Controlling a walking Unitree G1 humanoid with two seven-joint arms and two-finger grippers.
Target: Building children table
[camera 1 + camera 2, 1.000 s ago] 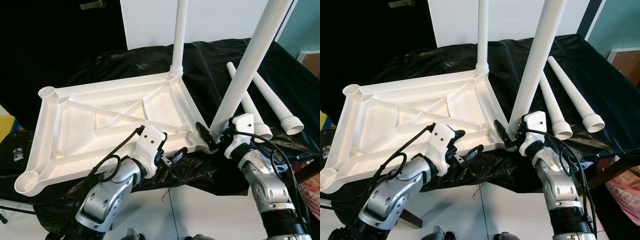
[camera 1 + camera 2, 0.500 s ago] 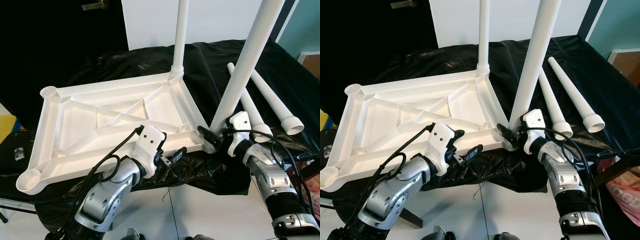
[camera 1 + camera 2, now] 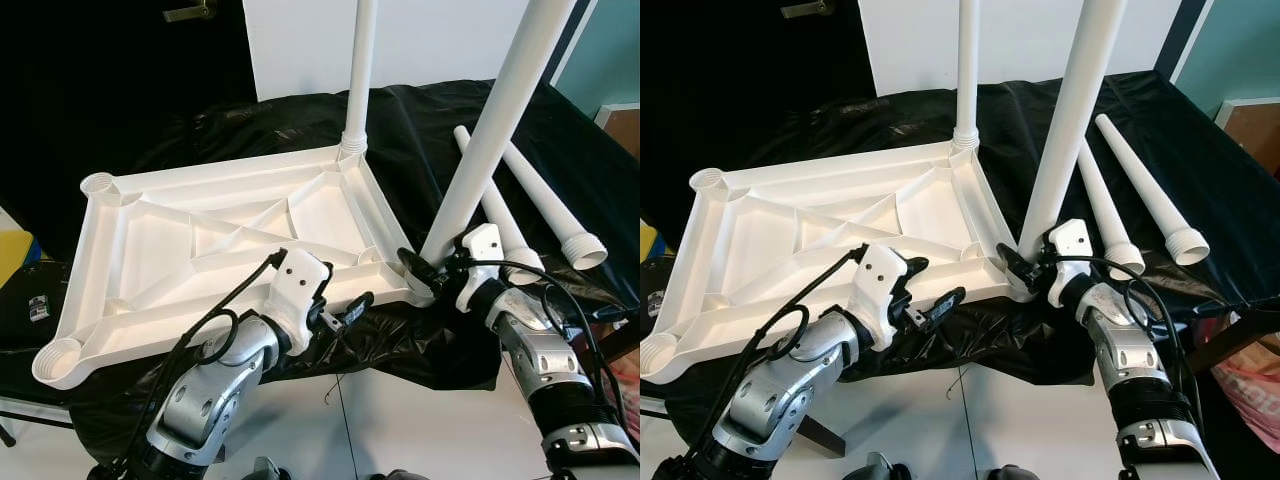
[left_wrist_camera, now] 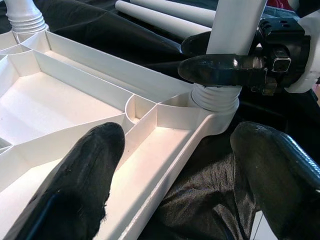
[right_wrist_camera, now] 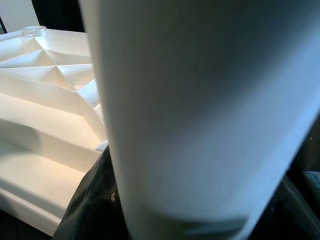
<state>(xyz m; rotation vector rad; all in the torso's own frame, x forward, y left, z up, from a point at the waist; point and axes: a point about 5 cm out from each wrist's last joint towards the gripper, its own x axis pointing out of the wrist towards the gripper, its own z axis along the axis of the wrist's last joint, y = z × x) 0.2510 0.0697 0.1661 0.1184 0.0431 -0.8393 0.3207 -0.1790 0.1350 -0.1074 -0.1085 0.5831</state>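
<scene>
Four white table legs are showing: two standing upright in the corners of the tabletop (image 3: 230, 250) and two loose legs (image 3: 545, 205) lying side by side on the black cloth (image 3: 420, 130) to the robot's right, their threaded wide ends pointing toward the robot. One tabletop is lying upside down, its ribbed underside facing up, with round sockets at the four corners; the two sockets on the robot's left are standing open.

The surface is draped completely in the crumpled black cloth, which is hanging over the near edge above a pale floor (image 3: 400, 420). Behind it a white panel (image 3: 440, 40) is standing against a dark backdrop, with a teal wall at the far right.

The tabletop is white moulded plastic, rectangular, with diagonal and straight ribs crossing inside a raised rim. The far leg (image 3: 360, 70) is rising straight from the far right corner. The near leg (image 3: 490, 130) is leaning slightly in the near right corner socket, its threaded end sitting in the collar.

The right gripper (image 3: 432, 272) is at the base of this near leg, its black fingers clamped around it just above the threads. The left gripper (image 3: 340, 310) is hovering at the tabletop's near edge, its fingers (image 4: 85, 170) spread apart on either side of the rim, holding nothing.
</scene>
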